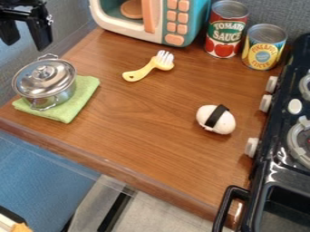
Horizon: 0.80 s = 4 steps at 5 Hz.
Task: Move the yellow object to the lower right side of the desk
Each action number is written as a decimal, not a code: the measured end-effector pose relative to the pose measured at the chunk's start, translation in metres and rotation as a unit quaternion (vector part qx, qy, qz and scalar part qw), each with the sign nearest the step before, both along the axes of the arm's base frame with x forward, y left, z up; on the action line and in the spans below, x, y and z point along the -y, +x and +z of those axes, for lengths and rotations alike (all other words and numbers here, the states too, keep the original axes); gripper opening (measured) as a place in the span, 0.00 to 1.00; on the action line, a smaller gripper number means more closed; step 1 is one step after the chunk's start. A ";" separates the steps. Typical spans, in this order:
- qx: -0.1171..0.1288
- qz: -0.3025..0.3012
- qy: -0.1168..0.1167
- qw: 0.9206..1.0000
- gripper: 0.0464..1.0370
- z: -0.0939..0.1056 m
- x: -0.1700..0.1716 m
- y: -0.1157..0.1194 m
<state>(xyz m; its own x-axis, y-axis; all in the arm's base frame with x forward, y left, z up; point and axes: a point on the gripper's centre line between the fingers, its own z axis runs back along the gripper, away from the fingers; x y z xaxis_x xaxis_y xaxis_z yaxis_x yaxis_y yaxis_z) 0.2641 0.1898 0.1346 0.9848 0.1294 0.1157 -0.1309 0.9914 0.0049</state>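
- Yellow brush (142, 73) lies on the bench (133, 122), right of the pot (43, 80).
- Gripper (25, 44) hangs above and left of the pot, fingers spread, empty.

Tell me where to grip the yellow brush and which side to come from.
Probably mid-handle, from straight above, closing across its long sides. The brush lies on the desk with its slim handle running lower left to upper right in view, and the white bristles at the upper-right end are a poorer hold.
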 end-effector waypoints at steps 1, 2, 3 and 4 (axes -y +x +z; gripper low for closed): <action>-0.012 0.002 -0.009 1.000 0.96 -0.009 0.002 -0.001; -0.030 -0.028 -0.009 0.999 0.96 -0.025 0.032 0.007; -0.033 -0.048 -0.002 0.998 0.96 -0.029 0.057 0.019; -0.021 -0.066 -0.006 0.998 0.96 -0.036 0.072 0.044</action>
